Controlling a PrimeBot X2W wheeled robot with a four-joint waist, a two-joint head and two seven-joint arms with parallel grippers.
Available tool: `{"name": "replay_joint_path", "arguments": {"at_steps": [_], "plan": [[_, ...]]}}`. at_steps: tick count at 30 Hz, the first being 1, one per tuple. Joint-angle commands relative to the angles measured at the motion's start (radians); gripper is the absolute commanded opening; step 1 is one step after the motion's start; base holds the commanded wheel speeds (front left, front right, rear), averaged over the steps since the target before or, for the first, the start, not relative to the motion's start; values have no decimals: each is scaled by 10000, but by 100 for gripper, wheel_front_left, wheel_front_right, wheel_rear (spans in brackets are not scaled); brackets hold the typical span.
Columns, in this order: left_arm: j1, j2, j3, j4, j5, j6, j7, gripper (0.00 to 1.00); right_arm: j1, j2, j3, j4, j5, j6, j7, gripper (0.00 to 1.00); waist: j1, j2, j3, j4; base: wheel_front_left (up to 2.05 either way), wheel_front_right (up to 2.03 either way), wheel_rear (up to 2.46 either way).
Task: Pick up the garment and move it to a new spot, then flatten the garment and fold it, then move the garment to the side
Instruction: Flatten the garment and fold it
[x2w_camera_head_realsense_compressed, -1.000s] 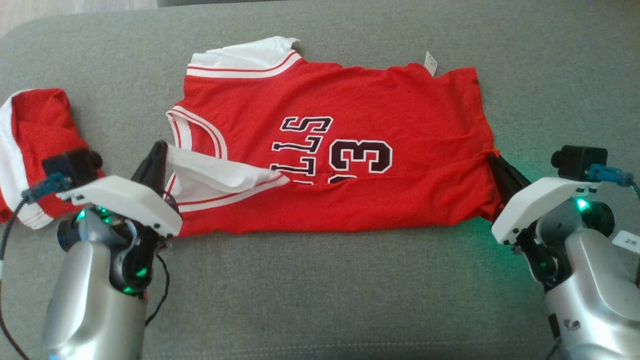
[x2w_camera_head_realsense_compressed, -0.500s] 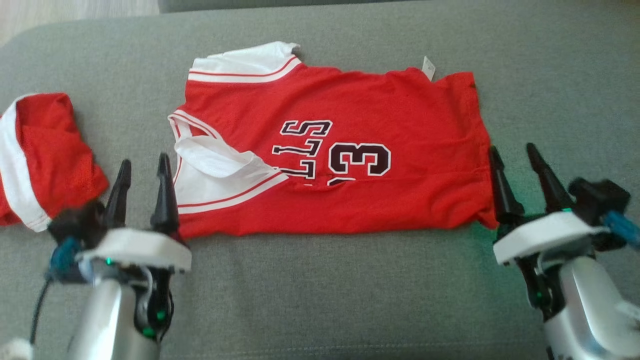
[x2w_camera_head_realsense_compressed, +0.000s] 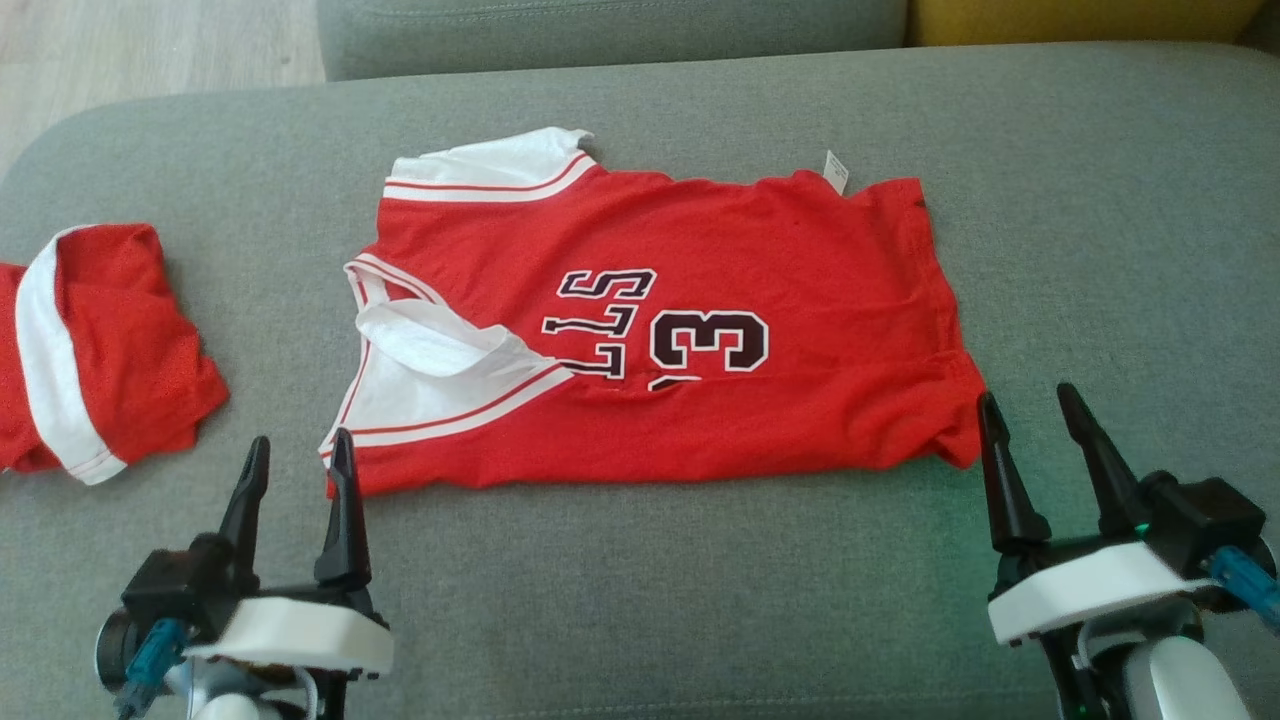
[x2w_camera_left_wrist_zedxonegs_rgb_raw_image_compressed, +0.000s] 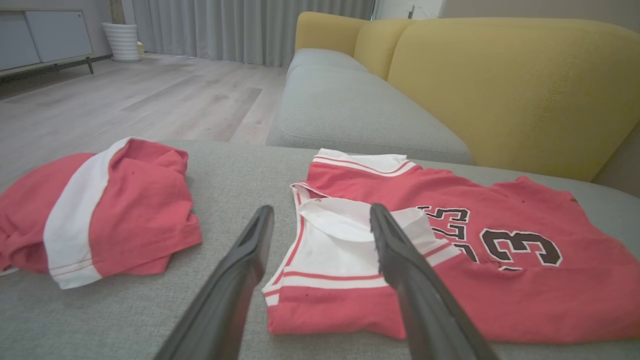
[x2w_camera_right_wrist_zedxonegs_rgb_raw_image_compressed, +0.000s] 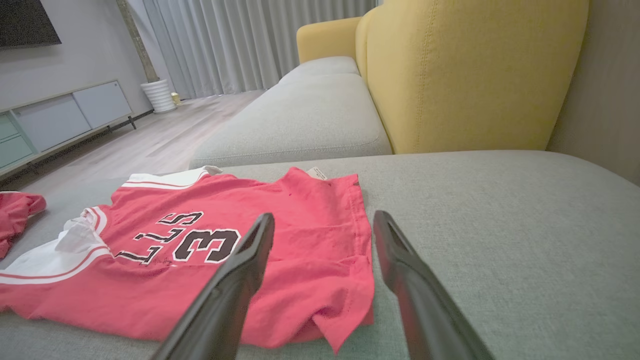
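Note:
The garment (x2w_camera_head_realsense_compressed: 700, 300), a red jersey with white trim and the number 3, lies folded lengthwise on the grey cushion (x2w_camera_head_realsense_compressed: 650, 600); it also shows in the left wrist view (x2w_camera_left_wrist_zedxonegs_rgb_raw_image_compressed: 500, 280) and the right wrist view (x2w_camera_right_wrist_zedxonegs_rgb_raw_image_compressed: 210, 260). My left gripper (x2w_camera_head_realsense_compressed: 300, 450) stands open just off the jersey's near left corner, nothing between its fingers (x2w_camera_left_wrist_zedxonegs_rgb_raw_image_compressed: 240, 270). Beside the near right corner my right gripper (x2w_camera_head_realsense_compressed: 1030, 405) is open too, its fingers (x2w_camera_right_wrist_zedxonegs_rgb_raw_image_compressed: 245, 270) apart from the cloth.
A second red and white garment (x2w_camera_head_realsense_compressed: 90, 350) lies bunched at the cushion's left end. Behind the cushion run a grey sofa seat (x2w_camera_left_wrist_zedxonegs_rgb_raw_image_compressed: 350, 110) and a yellow backrest (x2w_camera_right_wrist_zedxonegs_rgb_raw_image_compressed: 475, 75). Wooden floor (x2w_camera_left_wrist_zedxonegs_rgb_raw_image_compressed: 125, 100) lies beyond on the left.
Both grippers have let go of the jersey's near corners, opened and drawn back toward me. The head camera has tilted, so the whole picture sits lower.

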Motion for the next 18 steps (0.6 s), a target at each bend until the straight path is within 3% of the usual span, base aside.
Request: {"name": "replay_joint_path", "arguments": {"at_steps": [1,12,18], "plan": [[-314,52,325,-407,2,80,-109,100,-180,-3,133,-439,-11,-7,123,100,0,-1,-29,3,0,0,0],[-316,130,213,-300,-116,55,93,100,-73,145,15,-637,20,-7,394,100,0,-1,-37,-61,0,0,0],[-823,256,139,206,-374,-237,424,100,-248,188,-227,-204,118,-7,616,100,0,-1,174,37,0,0,0]]}}
